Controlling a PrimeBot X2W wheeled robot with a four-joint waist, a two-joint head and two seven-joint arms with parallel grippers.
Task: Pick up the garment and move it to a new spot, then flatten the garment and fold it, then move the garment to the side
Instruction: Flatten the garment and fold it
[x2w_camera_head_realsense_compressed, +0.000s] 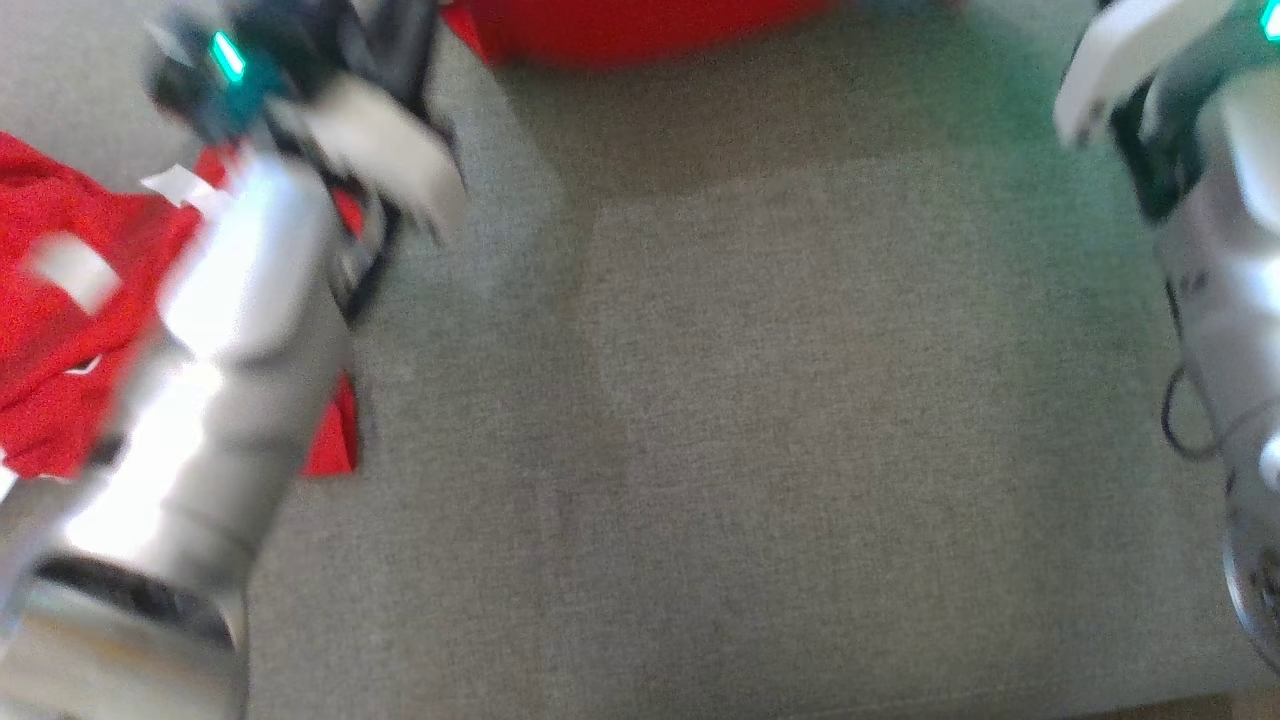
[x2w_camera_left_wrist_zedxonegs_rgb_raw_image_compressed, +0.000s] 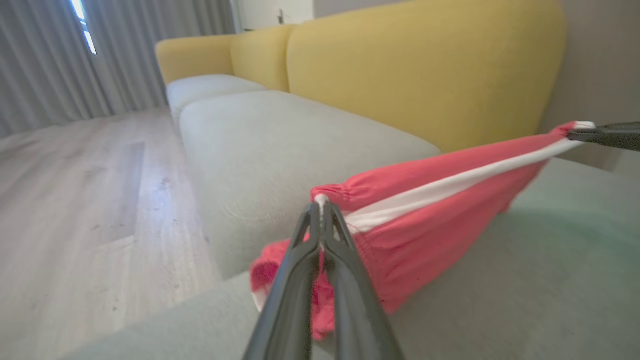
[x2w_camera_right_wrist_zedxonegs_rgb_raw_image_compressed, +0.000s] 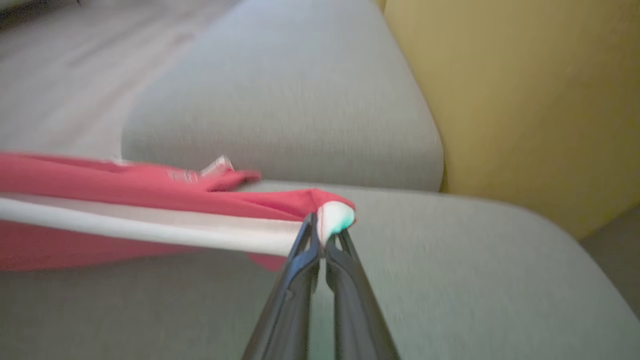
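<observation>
While the left jaws and right jaws each clamp one end of the garment, lowering it taut and level onto the sofa cushion should flatten it.

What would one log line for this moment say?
left gripper: shut on garment | right gripper: shut on garment | garment: white band stretched between them, over cushion
</observation>
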